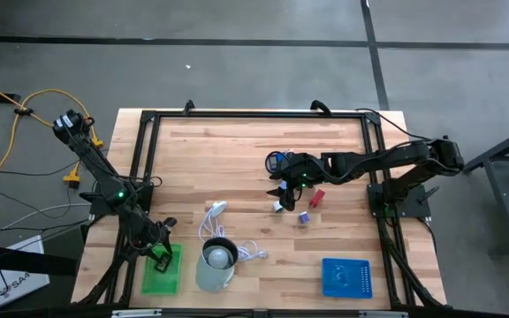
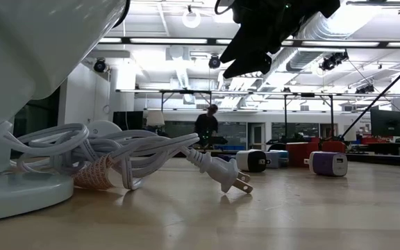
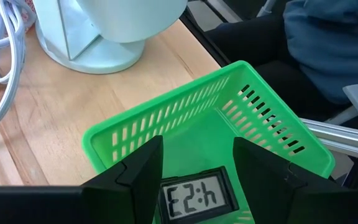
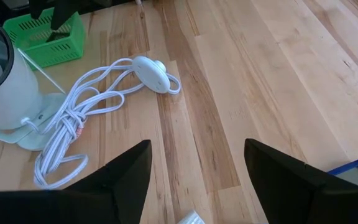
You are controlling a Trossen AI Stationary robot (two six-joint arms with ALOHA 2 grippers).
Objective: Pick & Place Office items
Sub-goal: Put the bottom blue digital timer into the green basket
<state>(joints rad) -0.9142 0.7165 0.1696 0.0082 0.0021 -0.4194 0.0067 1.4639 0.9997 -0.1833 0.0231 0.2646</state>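
Over the green basket [image 3: 272, 134], left gripper [image 3: 197, 165] hovers above a small black digital clock [image 3: 197, 198], its grey display showing dark digits; right gripper [image 4: 194, 165] hangs part open, empty.

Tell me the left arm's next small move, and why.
Probably open the left claw and drop the small digital clock: it is gripped between the fingers directly above the green basket, so releasing should land it inside. The right claw waits over the loose items.
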